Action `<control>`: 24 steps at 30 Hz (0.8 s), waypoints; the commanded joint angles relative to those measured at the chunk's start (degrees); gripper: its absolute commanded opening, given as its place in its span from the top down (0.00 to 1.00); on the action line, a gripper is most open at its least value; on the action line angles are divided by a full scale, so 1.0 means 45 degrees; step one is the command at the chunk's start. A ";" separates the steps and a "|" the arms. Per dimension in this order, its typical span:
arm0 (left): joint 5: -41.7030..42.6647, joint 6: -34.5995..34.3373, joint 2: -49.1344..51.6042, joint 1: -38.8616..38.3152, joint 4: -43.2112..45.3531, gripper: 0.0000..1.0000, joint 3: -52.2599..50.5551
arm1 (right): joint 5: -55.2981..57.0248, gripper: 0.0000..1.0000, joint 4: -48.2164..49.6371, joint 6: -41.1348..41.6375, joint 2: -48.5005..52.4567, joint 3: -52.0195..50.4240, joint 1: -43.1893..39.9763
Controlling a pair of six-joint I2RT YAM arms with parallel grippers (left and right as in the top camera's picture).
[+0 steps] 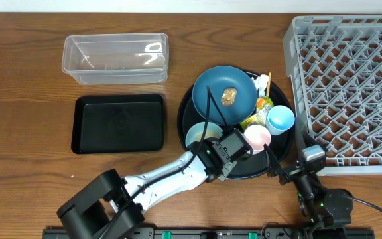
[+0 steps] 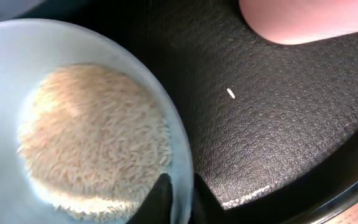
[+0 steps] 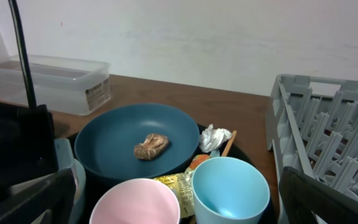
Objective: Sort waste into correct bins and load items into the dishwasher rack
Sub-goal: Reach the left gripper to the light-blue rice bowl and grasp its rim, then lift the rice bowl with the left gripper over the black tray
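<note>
Heap of rice (image 2: 92, 149) in bowl (image 2: 73, 37), on near-left part of round tray (image 2: 278, 137), beside pink cup (image 2: 303, 18). Left gripper (image 2: 182, 194) clamped on bowl's rim, one finger inside, one outside. Right gripper (image 1: 280, 169) spread wide, empty, at tray's right edge near rack (image 1: 350, 86).

white bowl (image 1: 192, 135) mostly under left arm (image 1: 171, 171); pink cup (image 2: 309, 18) cropped
</note>
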 commanded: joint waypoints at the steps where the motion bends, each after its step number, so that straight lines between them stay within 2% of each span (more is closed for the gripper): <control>1: -0.0243 0.0049 0.0160 0.0029 -0.0068 0.92 0.0117 | 0.0039 0.01 -0.0063 -0.0146 -0.0010 -0.0019 -0.0170; 12: -0.0257 0.0053 -0.0087 0.0029 -0.0073 0.94 0.0121 | 0.0034 0.01 -0.0063 -0.0146 -0.0010 -0.0019 -0.0170; 24: -0.0257 0.0053 -0.1846 0.0743 -0.0321 0.94 0.0121 | 0.0039 0.01 -0.0063 -0.0146 -0.0010 -0.0019 -0.0170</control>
